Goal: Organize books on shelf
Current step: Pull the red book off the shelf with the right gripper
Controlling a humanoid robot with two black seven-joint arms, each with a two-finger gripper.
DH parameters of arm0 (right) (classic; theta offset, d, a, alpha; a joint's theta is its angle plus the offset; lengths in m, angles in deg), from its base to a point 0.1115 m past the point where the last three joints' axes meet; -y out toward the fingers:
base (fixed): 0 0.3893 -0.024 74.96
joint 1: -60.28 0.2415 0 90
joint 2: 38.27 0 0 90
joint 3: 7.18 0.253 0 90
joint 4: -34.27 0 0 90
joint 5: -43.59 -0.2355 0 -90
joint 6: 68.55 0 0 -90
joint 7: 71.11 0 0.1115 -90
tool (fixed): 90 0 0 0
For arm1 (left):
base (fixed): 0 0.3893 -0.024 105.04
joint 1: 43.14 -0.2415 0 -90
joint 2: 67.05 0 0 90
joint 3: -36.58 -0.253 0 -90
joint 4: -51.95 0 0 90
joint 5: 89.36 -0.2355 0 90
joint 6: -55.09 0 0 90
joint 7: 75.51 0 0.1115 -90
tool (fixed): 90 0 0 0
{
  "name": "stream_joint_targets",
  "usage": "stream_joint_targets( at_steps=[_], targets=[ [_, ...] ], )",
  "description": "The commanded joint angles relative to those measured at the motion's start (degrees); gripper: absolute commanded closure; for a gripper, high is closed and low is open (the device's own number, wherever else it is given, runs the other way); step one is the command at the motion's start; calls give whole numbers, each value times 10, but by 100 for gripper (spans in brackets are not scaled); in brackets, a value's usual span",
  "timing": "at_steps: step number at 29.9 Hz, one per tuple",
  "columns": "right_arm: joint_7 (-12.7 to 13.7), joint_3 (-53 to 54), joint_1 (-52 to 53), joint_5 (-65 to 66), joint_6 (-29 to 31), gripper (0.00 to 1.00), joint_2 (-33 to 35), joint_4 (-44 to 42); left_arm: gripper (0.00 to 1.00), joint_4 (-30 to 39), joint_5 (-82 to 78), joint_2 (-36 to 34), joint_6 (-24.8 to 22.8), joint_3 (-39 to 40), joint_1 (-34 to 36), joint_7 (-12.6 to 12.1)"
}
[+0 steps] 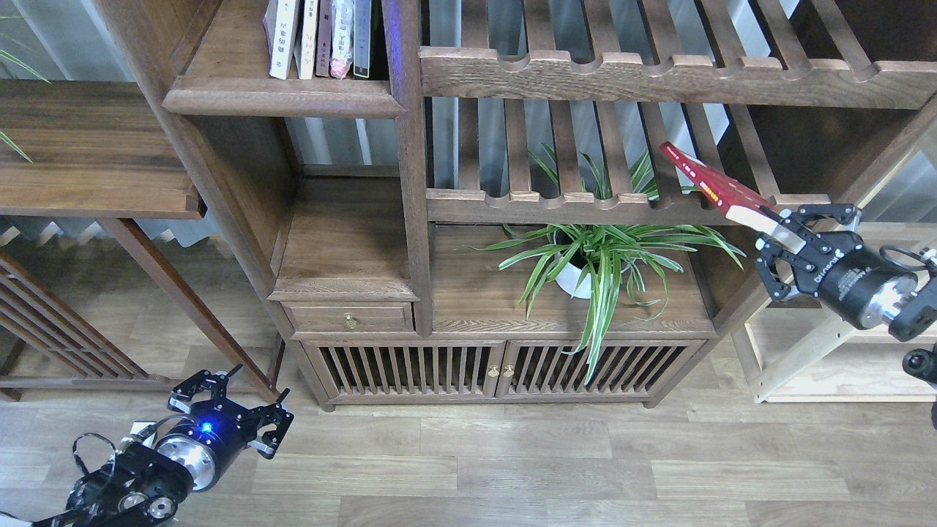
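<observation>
Left gripper [233, 413] idle low over the plank floor [512, 468], jaws spread, nothing in them. Right gripper [787, 236] pinches the red book [714, 187] by its pale lower corner; the book angles up-left in front of the slatted rack [585, 197]. Thin paperback: likely light and floppy, so a corner hold may let it sag or twist; gripping nearer the spine looks safer. Upper-left, the shelf [282, 95] carries upright books [318, 36].

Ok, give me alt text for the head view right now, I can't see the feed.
The right gripper holds a red book tilted up by the slatted rack, above a potted plant. The left gripper hangs open near the floor; other books stand on the shelf upper left.
</observation>
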Motion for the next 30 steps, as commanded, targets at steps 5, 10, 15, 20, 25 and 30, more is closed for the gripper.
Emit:
stream_joint_targets(
  at_steps=[5,10,15,20,25,30],
  targets=[
    [0,-1,-3,63,0,96,39,0,26,-5,0,0,0,-1,5,-1],
    [0,-1,-10,64,0,96,53,4,26,-9,0,5,0,-1,7,-1],
    [0,0,-17,64,0,96,64,8,26,-12,0,5,0,-1,9,-1],
    [0,0,-23,62,0,96,79,8,26,-12,0,5,0,-1,11,-1],
    [0,8,-35,60,0,96,96,14,26,-12,0,5,0,-1,11,-1],
    [0,8,-35,59,0,96,115,19,26,-12,0,5,0,-1,13,-1]
  ],
)
